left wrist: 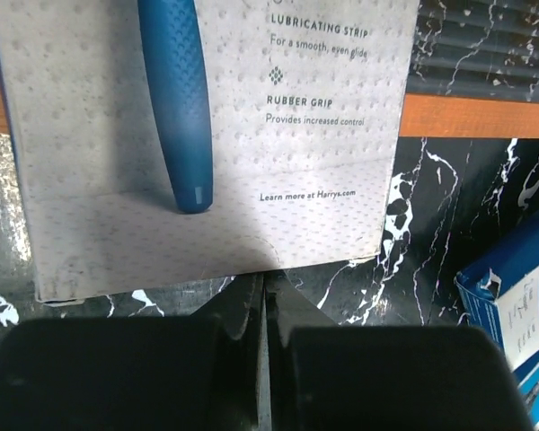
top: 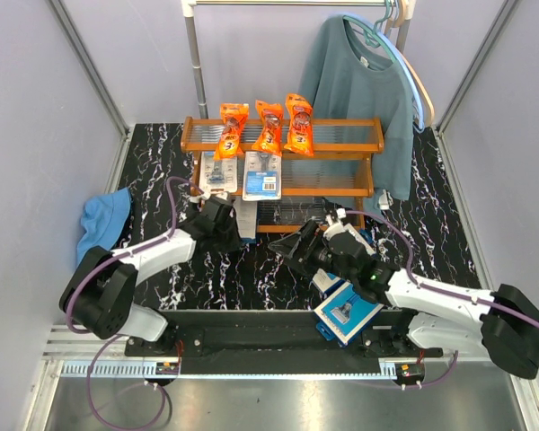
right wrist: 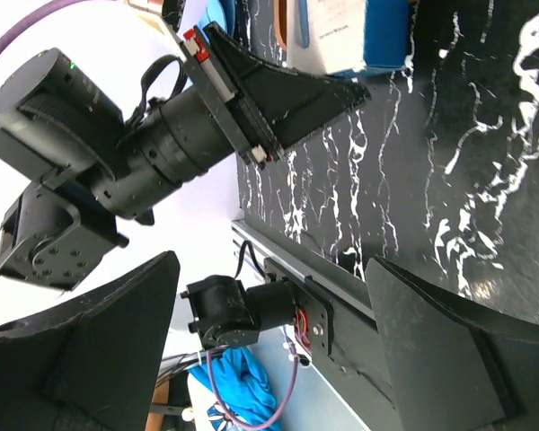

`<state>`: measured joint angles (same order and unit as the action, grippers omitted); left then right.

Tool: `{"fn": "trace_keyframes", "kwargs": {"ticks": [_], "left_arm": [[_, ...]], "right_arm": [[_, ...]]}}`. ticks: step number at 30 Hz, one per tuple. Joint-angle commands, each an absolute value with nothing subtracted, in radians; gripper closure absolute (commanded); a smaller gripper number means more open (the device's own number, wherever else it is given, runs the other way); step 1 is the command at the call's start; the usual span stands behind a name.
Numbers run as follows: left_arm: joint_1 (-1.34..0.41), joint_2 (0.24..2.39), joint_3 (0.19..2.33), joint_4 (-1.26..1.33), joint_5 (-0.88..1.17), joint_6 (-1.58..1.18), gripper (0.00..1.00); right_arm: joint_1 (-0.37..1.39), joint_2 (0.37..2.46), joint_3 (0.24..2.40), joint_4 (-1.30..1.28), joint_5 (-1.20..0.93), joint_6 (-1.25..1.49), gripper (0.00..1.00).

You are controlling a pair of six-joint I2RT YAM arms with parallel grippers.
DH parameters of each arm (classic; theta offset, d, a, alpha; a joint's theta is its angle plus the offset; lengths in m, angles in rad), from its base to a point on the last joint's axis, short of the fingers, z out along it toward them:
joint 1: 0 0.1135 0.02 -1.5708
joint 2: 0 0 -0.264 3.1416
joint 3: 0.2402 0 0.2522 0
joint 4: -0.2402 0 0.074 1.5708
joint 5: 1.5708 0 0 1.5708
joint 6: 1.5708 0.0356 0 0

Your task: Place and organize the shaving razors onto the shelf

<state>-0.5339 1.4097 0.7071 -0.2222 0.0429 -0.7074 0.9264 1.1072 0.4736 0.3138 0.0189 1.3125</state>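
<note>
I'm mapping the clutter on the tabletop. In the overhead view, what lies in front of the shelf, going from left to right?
Blue cloth → left hand → right hand → blue razor box.

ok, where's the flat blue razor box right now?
Top view: the flat blue razor box lies at the black marble table's near edge, right of centre, beside the right arm.

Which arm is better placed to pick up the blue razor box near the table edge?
Right. Its end effector is open, close to the blue box; the left end effector is shut by the grey box at the shelf.
</note>
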Motion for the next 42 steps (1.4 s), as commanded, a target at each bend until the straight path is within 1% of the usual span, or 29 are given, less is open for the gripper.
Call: {"fn": "trace_keyframes", "kwargs": {"ticks": [1, 4, 8, 11, 14, 15, 16, 17, 18, 19, 21, 22, 23, 24, 25, 26, 27, 30, 33, 37, 39, 42], "left_arm": [[-0.535, 1.431, 0.721, -0.131, 0.028, -0.709, 0.98], [-0.545, 1.408, 0.7, -0.117, 0.04, -0.709, 0.99], [-0.563, 1.31, 0.66, -0.117, 0.028, -0.71, 0.98], [-0.578, 1.235, 0.611, -0.118, 0.018, -0.722, 0.94], [-0.587, 1.172, 0.583, -0.127, 0.017, -0.736, 0.85], [-0.591, 1.158, 0.577, -0.132, 0.017, -0.738, 0.78], [-0.597, 1.128, 0.574, -0.133, 0.021, -0.739, 0.75], [-0.603, 1.114, 0.568, -0.138, 0.023, -0.738, 0.69], [-0.615, 1.1, 0.568, -0.153, 0.023, -0.736, 0.54], [-0.624, 1.066, 0.566, -0.164, 0.018, -0.736, 0.46], [-0.644, 1.028, 0.566, -0.195, 0.011, -0.729, 0.35], [-0.662, 0.99, 0.568, -0.205, 0.005, -0.724, 0.27], [-0.672, 0.968, 0.566, -0.212, 0.006, -0.718, 0.25], [-0.681, 0.95, 0.565, -0.225, 0.005, -0.712, 0.2], [-0.699, 0.916, 0.563, -0.227, 0.012, -0.706, 0.1], [-0.706, 0.901, 0.563, -0.229, 0.018, -0.698, 0.04], [-0.712, 0.89, 0.564, -0.229, 0.026, -0.687, 0.01], [-0.733, 0.879, 0.578, -0.226, 0.07, -0.667, 0.01], [-0.764, 0.917, 0.6, -0.194, 0.121, -0.657, 0.01], [-0.837, 1.049, 0.655, -0.138, 0.172, -0.666, 0.02], [-0.889, 1.104, 0.675, -0.097, 0.196, -0.681, 0.05], [-0.966, 1.231, 0.718, -0.043, 0.215, -0.701, 0.07]], "right_arm": [[0.946, 1.034, 0.462, 0.246, 0.075, 1.295, 0.05], [0.954, 0.983, 0.454, 0.206, 0.094, 1.295, 0.05], [0.959, 0.913, 0.439, 0.164, 0.115, 1.299, 0.05], [0.96, 0.887, 0.436, 0.143, 0.123, 1.301, 0.05], [0.963, 0.874, 0.434, 0.135, 0.124, 1.302, 0.05], [0.966, 0.874, 0.434, 0.133, 0.124, 1.301, 0.05], [0.968, 0.867, 0.436, 0.129, 0.124, 1.301, 0.05], [0.971, 0.865, 0.436, 0.126, 0.126, 1.301, 0.05], [0.976, 0.859, 0.437, 0.114, 0.13, 1.301, 0.05], [0.98, 0.848, 0.44, 0.106, 0.133, 1.301, 0.05], [0.986, 0.828, 0.439, 0.077, 0.149, 1.302, 0.04], [0.988, 0.804, 0.436, 0.066, 0.155, 1.305, 0.05], [0.988, 0.79, 0.434, 0.054, 0.166, 1.307, 0.04], [0.988, 0.773, 0.434, 0.025, 0.173, 1.31, 0.04], [0.988, 0.74, 0.436, 0.006, 0.181, 1.312, 0.04], [0.988, 0.726, 0.436, -0.026, 0.195, 1.315, 0.03], [0.988, 0.71, 0.436, -0.053, 0.201, 1.316, 0.03], [0.988, 0.657, 0.437, -0.115, 0.224, 1.322, 0.02], [0.988, 0.614, 0.449, -0.202, 0.241, 1.328, 0.02], [0.986, 0.537, 0.457, -0.302, 0.265, 1.345, 0.02], [0.988, 0.506, 0.453, -0.342, 0.276, 1.357, 0.02], [0.988, 0.421, 0.446, -0.403, 0.296, 1.37, 0.02]]}}
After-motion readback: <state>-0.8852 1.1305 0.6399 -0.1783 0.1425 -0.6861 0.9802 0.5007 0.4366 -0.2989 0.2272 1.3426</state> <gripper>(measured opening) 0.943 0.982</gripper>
